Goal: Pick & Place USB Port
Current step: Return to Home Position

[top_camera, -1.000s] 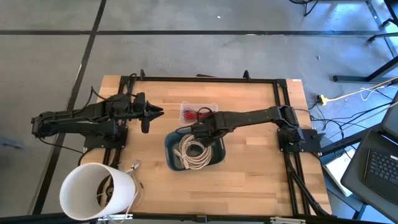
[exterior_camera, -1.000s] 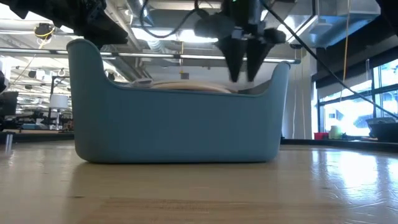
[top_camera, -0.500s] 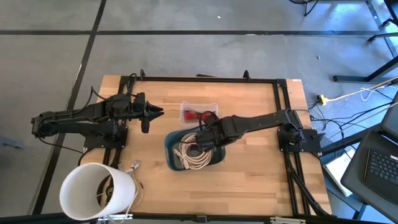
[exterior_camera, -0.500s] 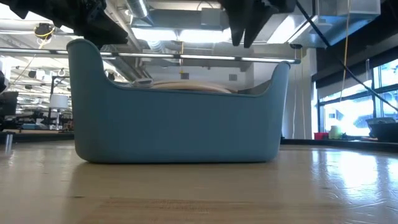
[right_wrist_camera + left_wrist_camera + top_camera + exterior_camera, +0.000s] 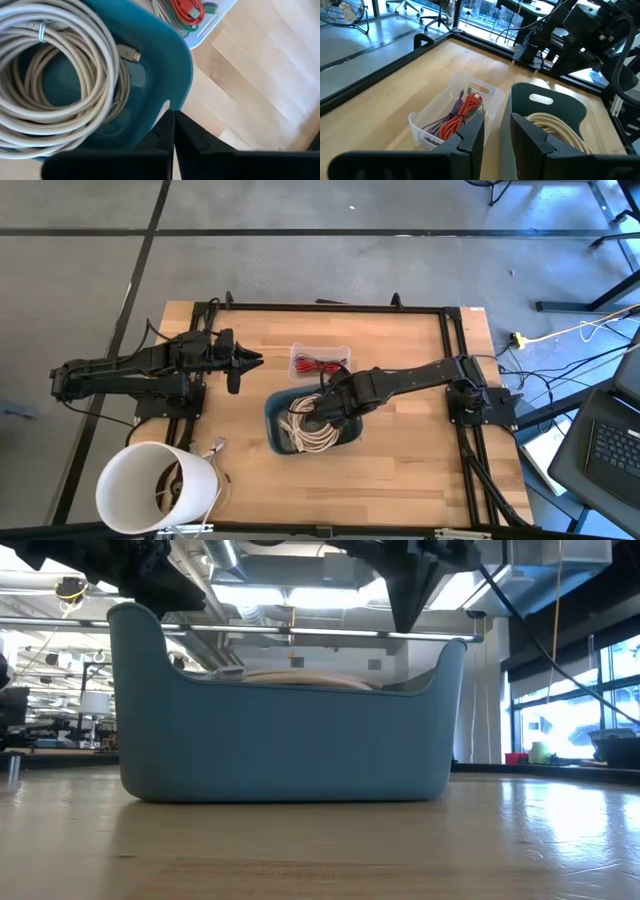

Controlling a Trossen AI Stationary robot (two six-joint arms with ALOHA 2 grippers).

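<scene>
High view: wood table (image 5: 400, 470) w/ blue bin (image 5: 272, 420), grey floor (image 5: 300, 270) around.

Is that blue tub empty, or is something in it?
Not empty. A coil of pale cable lies inside the blue bin, with one plug end showing against the bin's floor.

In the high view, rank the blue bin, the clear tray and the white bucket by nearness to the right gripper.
1. Blue bin, directly below the right gripper.
2. Clear tray, next to the bin, mid-table.
3. White bucket, far off on the left arm's side.
</scene>
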